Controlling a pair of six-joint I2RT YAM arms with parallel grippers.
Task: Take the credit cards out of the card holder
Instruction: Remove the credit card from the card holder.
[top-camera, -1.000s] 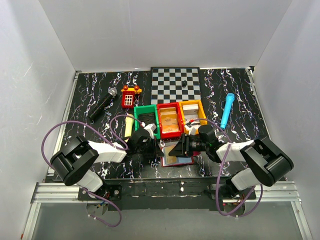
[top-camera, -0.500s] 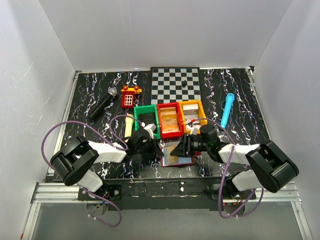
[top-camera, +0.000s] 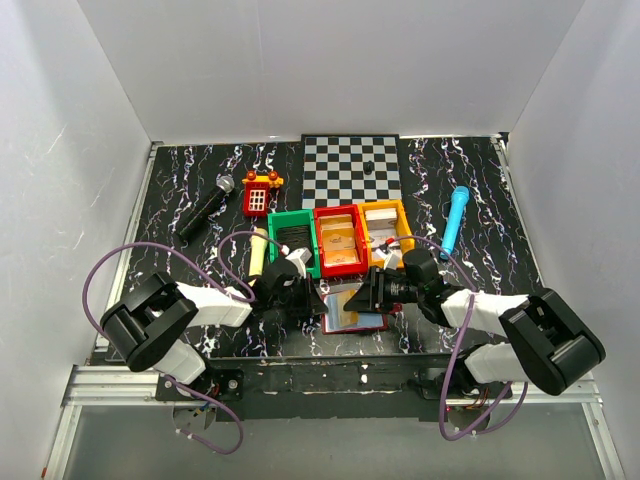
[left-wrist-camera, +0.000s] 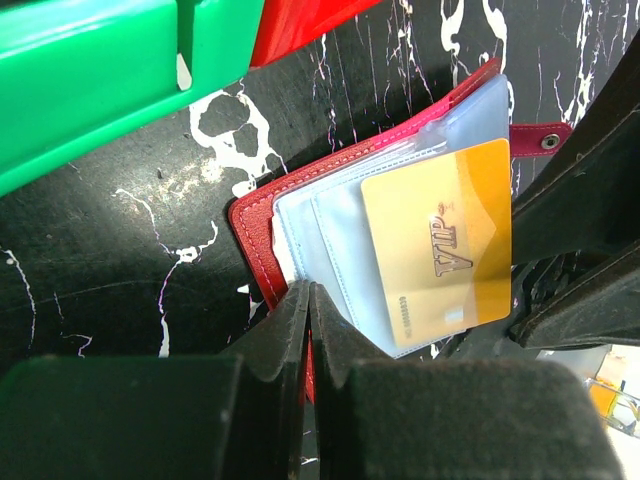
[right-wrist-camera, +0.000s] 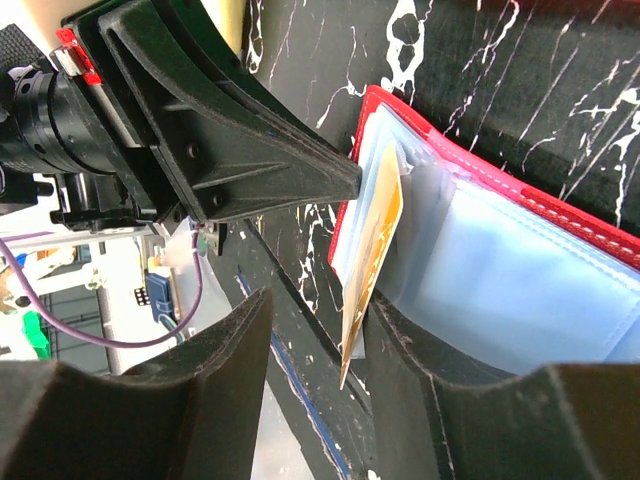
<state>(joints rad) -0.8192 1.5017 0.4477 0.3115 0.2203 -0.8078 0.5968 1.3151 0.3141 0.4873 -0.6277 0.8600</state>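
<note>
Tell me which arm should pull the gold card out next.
Right. The right end effector is open astride the gold card, a finger on each side. The left end effector is shut on the edge of the holder, apparently steadying it.

Lab: white-walled enclosure (top-camera: 330, 60), marbled table (top-camera: 480, 170)

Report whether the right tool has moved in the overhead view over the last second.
Yes. The right tool has slid slightly right and toward the near edge, judged against the fixed yellow bin.
</note>
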